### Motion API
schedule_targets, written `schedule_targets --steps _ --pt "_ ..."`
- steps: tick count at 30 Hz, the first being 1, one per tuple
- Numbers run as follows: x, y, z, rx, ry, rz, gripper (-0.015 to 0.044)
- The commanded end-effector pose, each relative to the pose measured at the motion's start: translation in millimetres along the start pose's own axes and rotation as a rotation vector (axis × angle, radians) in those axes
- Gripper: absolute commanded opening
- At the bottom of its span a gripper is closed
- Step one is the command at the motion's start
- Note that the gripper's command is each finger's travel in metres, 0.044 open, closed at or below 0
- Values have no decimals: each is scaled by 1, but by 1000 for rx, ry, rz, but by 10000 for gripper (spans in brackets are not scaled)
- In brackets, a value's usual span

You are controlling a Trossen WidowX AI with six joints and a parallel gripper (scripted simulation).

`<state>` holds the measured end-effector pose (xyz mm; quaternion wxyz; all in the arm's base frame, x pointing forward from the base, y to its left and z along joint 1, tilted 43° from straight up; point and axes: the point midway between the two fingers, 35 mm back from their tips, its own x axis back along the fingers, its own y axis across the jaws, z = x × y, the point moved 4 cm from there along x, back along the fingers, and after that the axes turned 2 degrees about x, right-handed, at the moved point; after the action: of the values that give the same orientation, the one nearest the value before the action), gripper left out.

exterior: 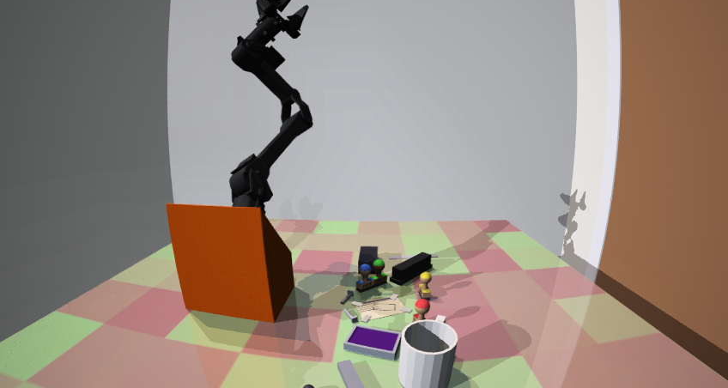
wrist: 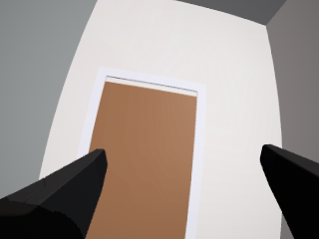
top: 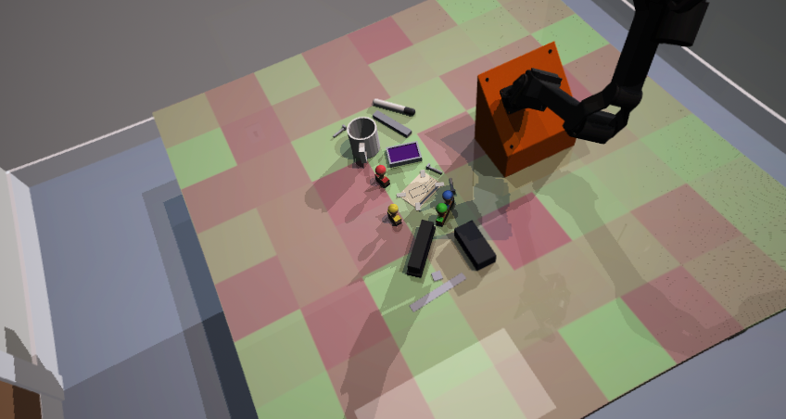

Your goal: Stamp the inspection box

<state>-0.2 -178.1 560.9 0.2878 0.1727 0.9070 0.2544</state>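
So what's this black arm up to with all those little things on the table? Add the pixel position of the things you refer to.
Right now it is handling nothing. The arm is raised well above the table, its gripper (exterior: 301, 2) (wrist: 185, 155) open with nothing between the fingers. Below, four small stamps with red, yellow, green and blue knobs stand around a paper card (top: 414, 198) (exterior: 375, 310), near a purple ink pad (top: 404, 153) (exterior: 373, 339). The job is to print PASS in the card's box, and the stamping has yet to be done, as far as I can tell.

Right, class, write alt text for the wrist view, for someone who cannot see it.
The open gripper's two dark fingers reach in from the lower corners with nothing between them, facing a brown door in a pale wall.
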Motion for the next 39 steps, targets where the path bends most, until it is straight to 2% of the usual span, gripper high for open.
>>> schedule_targets --steps 1,7,20,30,39 --pt "0 0 0 -2 0 -2 374" --pt "-16 -18 1 -78 -3 -69 224" --pt "-85 -88 50 -332 92 -123 224" --pt "-140 -127 142 -519 272 -56 224" --pt "-163 -132 224 -517 449 -42 224"
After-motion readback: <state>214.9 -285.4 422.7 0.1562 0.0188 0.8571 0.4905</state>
